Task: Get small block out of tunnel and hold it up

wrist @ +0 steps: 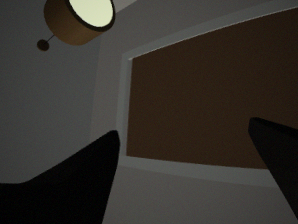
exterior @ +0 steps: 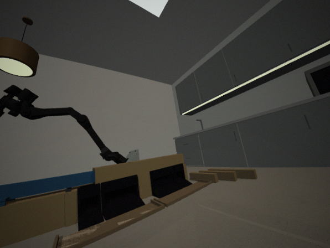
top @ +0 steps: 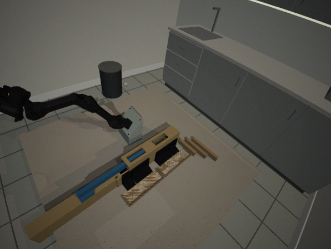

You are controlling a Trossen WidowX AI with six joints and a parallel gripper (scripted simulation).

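Standing high and well off to the side, the gripper [top: 4, 103] [exterior: 3, 106] [wrist: 184, 131] is partly cut off in top and exterior views. Wrist cam: fingers spread wide, nothing between them. Arm [top: 56, 105] [exterior: 55, 112] runs back down to its pale base [top: 137, 130] [exterior: 134, 155] behind the tan tunnel [top: 149, 150] [exterior: 144, 181]. Long blue bar [top: 104, 178] [exterior: 50, 180] sticks out of one tunnel end. Can't pick out the small block in the slots; location unconfirmed. Three loose wood pieces [top: 205, 148] [exterior: 218, 175] lie near the opposite end. Two shallow trays [top: 144, 187] [exterior: 122, 223] sit along the tunnel's open side.
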